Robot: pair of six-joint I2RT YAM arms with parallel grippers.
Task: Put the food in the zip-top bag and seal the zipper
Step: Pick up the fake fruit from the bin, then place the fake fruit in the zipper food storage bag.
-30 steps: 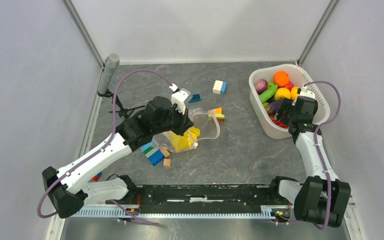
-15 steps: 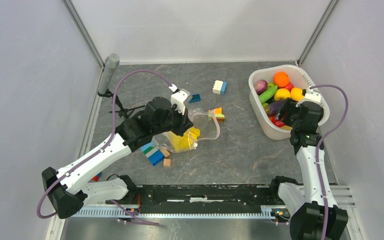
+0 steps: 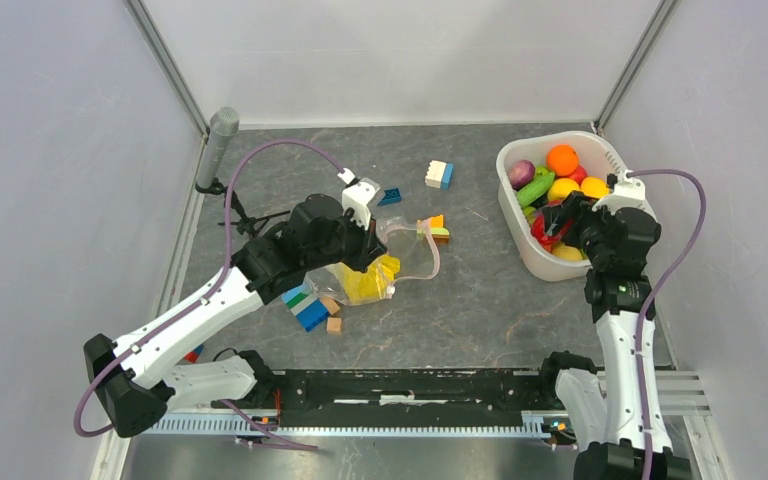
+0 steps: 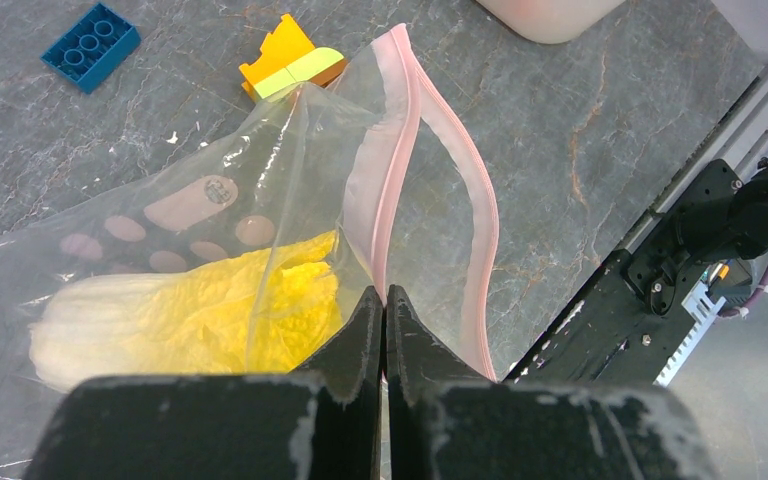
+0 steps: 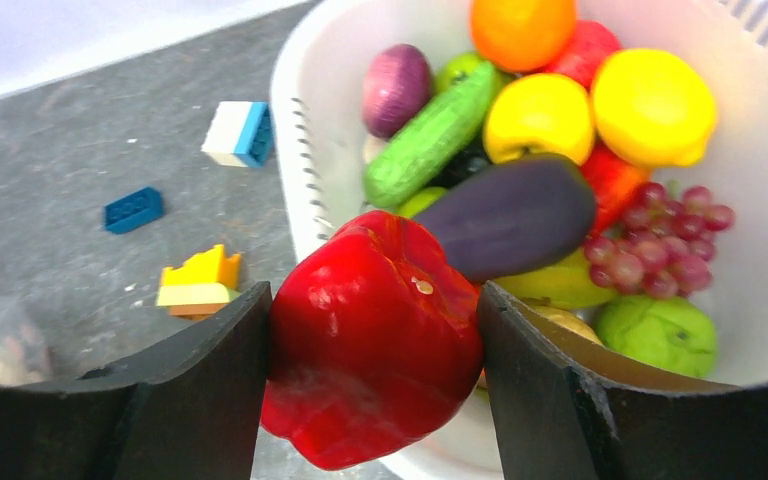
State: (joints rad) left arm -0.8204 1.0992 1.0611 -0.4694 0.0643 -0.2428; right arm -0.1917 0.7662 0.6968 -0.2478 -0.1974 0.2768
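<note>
The clear zip-top bag [image 4: 210, 200] lies on the grey table, a yellow leafy vegetable [image 4: 190, 325] inside it; it also shows in the top view [image 3: 405, 255]. My left gripper [image 4: 384, 300] is shut on the upper pink zipper strip [image 4: 400, 150], and the bag's mouth gapes to the right. My right gripper [image 5: 375, 350] is shut on a red bell pepper [image 5: 375, 335] and holds it above the near-left part of the white basket [image 5: 295, 120]; the gripper [image 3: 557, 222] and pepper [image 3: 545, 225] also show in the top view. More food, a purple eggplant [image 5: 510, 215] among it, fills the basket.
Building blocks lie around the bag: a yellow and green one [image 3: 434, 230] at its mouth, a blue one [image 3: 390, 197], a white and blue one [image 3: 439, 174], several by the left arm [image 3: 310, 305]. A grey cylinder [image 3: 218, 140] stands at the back left.
My right gripper has risen out of the basket with the red pepper and stayed above it. The left arm and bag have not moved.
</note>
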